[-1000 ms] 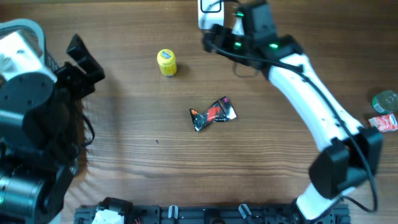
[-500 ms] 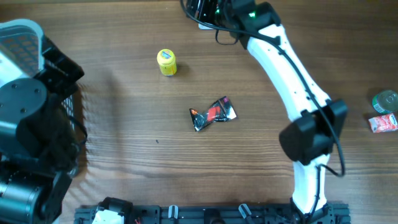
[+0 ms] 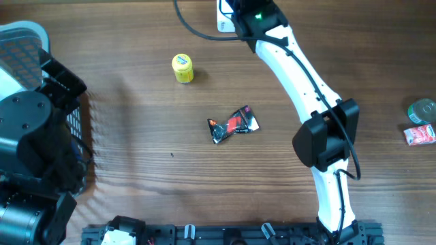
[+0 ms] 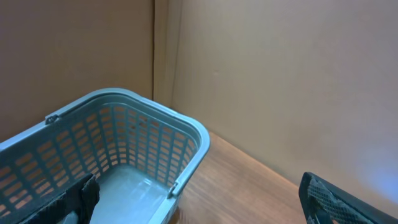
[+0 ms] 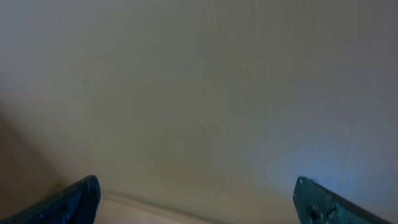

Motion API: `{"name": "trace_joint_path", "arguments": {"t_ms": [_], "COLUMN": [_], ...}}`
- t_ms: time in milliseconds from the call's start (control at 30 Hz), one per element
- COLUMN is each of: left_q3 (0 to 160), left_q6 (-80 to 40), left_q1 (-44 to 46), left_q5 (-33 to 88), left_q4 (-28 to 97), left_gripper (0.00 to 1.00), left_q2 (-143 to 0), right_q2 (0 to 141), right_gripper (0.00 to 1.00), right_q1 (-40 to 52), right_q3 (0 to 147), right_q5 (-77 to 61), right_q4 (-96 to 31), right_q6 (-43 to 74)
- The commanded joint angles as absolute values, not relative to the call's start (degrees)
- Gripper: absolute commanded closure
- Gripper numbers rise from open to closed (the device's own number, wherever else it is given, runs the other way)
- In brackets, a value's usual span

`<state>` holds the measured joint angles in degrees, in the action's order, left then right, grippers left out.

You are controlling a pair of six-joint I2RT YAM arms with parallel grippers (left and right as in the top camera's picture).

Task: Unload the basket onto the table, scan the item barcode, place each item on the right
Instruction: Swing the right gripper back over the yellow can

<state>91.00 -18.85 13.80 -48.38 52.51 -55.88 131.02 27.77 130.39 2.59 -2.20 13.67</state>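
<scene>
A crumpled black and red snack wrapper (image 3: 233,124) lies mid-table, with a small yellow bottle (image 3: 182,68) up and to its left. Neither gripper is near them. My right arm (image 3: 293,68) stretches to the table's far edge, its wrist beside a white object (image 3: 223,17). In the right wrist view my right gripper (image 5: 196,208) is open on a blank wall, nothing between its fingertips (image 5: 71,202). My left arm (image 3: 30,136) sits at the far left. My left gripper (image 4: 199,208) is open and empty above the rim of a light blue basket (image 4: 186,134).
The mesh basket (image 3: 27,41) fills the far left corner under my left arm. A green-lidded can (image 3: 424,109) and a red packet (image 3: 420,135) lie at the right edge. Black mounts (image 3: 225,235) line the front edge.
The right arm has swung left and straightened, its wrist reaching further past the far edge. The left arm has drawn back over the basket. The wrapper and bottle have not moved.
</scene>
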Motion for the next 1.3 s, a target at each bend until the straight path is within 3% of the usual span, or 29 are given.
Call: {"name": "trace_joint_path", "arguments": {"t_ms": [0,100,367,633,1267], "left_q3": [90.96,90.96,90.96,90.96,90.96], "left_q6": [-17.96,-18.00,-18.44,-20.18,-21.47], "left_q1": [13.58,13.58,13.58,13.61,13.61], "left_q5": [-50.59,-51.75,-51.70,-51.59,-48.25], "left_q4": [52.82,52.58,52.84,56.12,57.56], "left_gripper": [0.00,0.00,0.00,0.00,0.00], "left_q2": [-55.66,-55.66,-55.66,-55.66,-55.66], "right_q2": [131.09,131.76,132.03,133.10,140.73], "right_gripper": [0.00,0.00,0.00,0.00,0.00], "right_q1": [28.93,28.64,32.42,34.87,35.88], "right_q3": [131.59,131.63,131.63,131.63,131.63], "right_q5": [8.60,8.60,8.16,-5.13,-8.29], "right_q4": [2.85,0.84,-20.47,-26.70,-36.01], "right_q6": [8.99,9.02,19.38,33.08,34.46]}}
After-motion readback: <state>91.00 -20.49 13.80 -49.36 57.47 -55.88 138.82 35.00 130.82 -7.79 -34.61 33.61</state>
